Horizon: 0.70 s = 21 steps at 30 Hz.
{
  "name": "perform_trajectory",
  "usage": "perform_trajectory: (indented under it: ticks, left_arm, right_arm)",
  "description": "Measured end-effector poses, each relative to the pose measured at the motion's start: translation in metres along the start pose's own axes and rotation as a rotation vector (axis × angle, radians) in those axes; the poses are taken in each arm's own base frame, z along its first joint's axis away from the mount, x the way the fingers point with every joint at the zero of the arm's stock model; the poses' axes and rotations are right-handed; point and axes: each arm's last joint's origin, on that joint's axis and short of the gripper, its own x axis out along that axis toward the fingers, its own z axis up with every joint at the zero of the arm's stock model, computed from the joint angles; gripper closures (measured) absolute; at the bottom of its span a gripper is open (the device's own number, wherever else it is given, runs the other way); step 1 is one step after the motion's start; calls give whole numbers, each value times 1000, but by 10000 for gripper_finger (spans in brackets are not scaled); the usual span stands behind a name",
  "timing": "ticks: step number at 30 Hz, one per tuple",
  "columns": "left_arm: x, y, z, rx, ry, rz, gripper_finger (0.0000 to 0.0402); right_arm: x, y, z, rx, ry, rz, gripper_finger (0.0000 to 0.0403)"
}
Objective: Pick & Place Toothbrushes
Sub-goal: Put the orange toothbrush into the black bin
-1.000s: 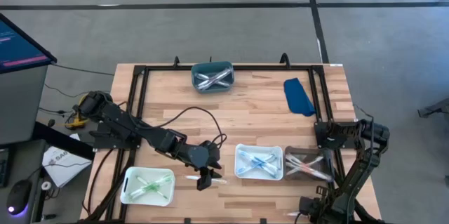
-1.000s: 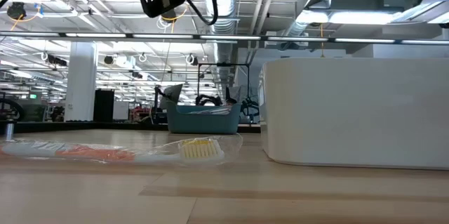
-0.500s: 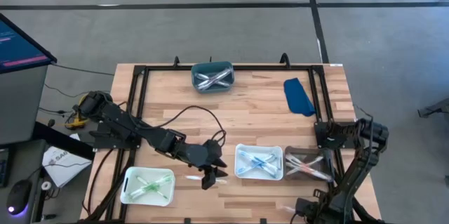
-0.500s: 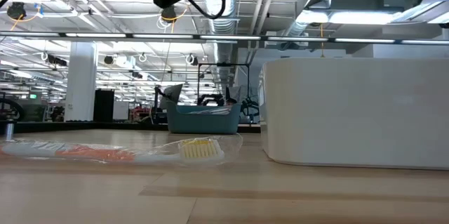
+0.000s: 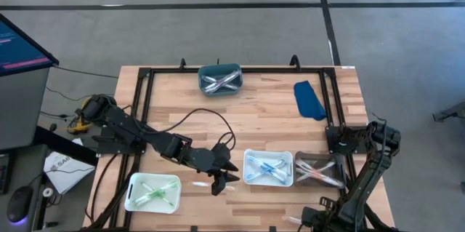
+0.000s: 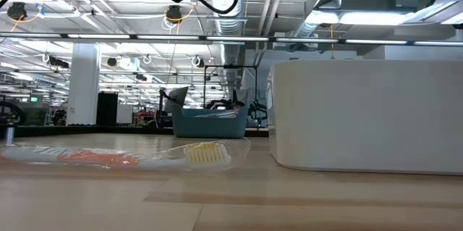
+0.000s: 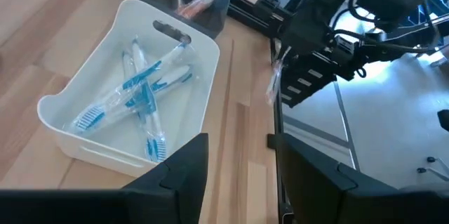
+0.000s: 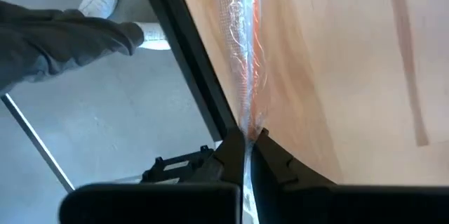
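Two grippers active. Right gripper (image 8: 247,155), bottom right of high view, pinched on wrapped orange toothbrush (image 8: 245,55) at table edge: pick step. Next: lift, carry to clear tray (image 5: 317,170). Left gripper (image 7: 238,175) spread, empty, hovering beside white tray (image 7: 203,76) with blue toothbrushes (image 7: 144,94).

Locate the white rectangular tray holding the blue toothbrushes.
In the high view, the white tray with blue toothbrushes sits near the table's front edge, right of centre, between the left gripper and the dark tray.

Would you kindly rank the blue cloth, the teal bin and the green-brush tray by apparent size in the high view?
1. Green-brush tray, largest.
2. Teal bin.
3. Blue cloth, smallest.
The tray and bin look close in size.
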Motion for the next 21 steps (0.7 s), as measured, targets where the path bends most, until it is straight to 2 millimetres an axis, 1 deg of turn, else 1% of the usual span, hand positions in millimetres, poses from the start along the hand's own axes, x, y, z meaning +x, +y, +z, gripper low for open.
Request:
perform_trajectory:
  ticks: [4,7,10,13,17,21]
  left_arm:
    - [0,1,1,5,-2,2,238]
    - [0,1,1,6,-2,2,238]
    - [0,1,1,6,-2,2,238]
    - [0,1,1,6,-2,2,238]
    - [0,1,1,6,-1,2,238]
    - [0,1,1,7,-1,2,238]
  right_arm:
    - [-10,3,11,-36,-7,-12,402]
    - [-19,2,23,-60,-8,-57,402]
    - [-34,1,35,-102,-7,-123,402]
    - [-52,-4,47,-145,-23,-225,403]
    - [-78,-17,61,-164,-68,-314,403]
    - [-107,-35,66,-110,-187,-284,403]
